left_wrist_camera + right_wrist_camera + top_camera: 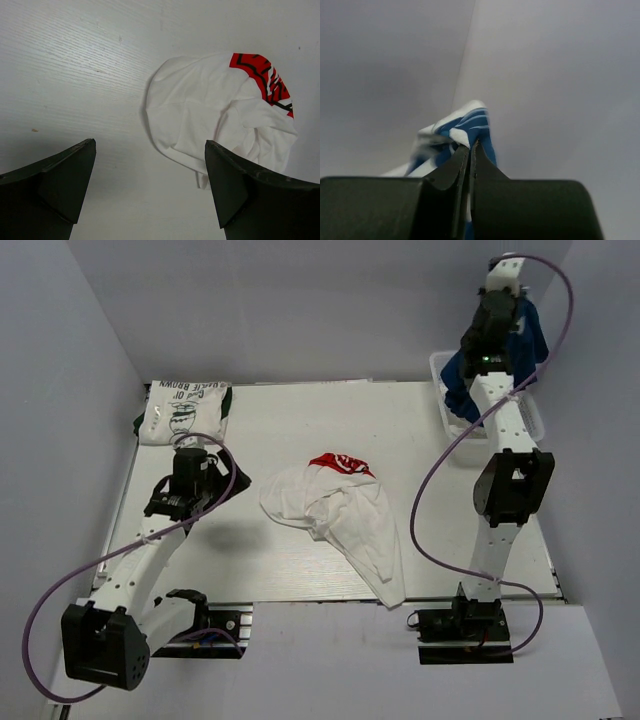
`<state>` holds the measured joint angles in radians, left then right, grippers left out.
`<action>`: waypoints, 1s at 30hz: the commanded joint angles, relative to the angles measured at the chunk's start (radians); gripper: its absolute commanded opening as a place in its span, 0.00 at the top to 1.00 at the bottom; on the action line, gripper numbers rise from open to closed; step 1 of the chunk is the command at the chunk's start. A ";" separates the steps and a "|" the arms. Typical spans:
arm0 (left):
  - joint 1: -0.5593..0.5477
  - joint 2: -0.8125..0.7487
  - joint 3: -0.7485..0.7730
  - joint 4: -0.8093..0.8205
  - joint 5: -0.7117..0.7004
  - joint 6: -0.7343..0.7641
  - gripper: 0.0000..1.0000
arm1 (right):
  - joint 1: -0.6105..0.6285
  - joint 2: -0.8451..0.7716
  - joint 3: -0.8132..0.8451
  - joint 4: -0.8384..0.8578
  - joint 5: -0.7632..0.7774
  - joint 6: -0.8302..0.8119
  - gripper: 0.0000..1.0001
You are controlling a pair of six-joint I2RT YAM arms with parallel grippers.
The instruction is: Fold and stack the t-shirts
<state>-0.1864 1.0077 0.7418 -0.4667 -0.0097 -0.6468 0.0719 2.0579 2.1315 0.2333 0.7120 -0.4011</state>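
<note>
A crumpled white t-shirt with a red graphic (335, 510) (210, 110) lies in the middle of the table. My left gripper (195, 495) (150, 143) hovers open just to its left, with bare table between the fingers. A folded white t-shirt with green print (185, 410) lies at the far left corner. My right gripper (515, 315) (470, 145) is raised high at the back right, shut on a bunch of the royal blue t-shirt (528, 340) (470, 122), which hangs down over the basket.
A white mesh basket (437, 362) stands at the far right edge of the table, partly hidden by the right arm and the blue cloth. Grey walls close in on the left, the back and the right.
</note>
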 commanded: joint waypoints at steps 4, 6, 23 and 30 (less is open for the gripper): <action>-0.011 0.075 0.062 0.002 0.094 0.033 0.01 | -0.136 0.005 -0.223 -0.021 -0.133 0.212 1.00; -0.012 0.088 0.062 0.013 0.145 0.047 0.01 | -0.156 0.025 -0.340 -0.046 -0.201 0.298 1.00; -0.012 0.282 0.087 0.057 0.151 0.095 0.01 | -0.094 -0.330 -0.378 -0.543 -0.560 0.459 0.10; -0.041 0.394 0.067 0.151 0.231 0.113 0.01 | 0.124 -0.735 -0.887 -0.473 -0.614 0.597 0.10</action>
<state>-0.2073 1.3853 0.8223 -0.3725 0.1753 -0.5571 0.1184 1.3907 1.4048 -0.2298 0.1608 0.1036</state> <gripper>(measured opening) 0.992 0.904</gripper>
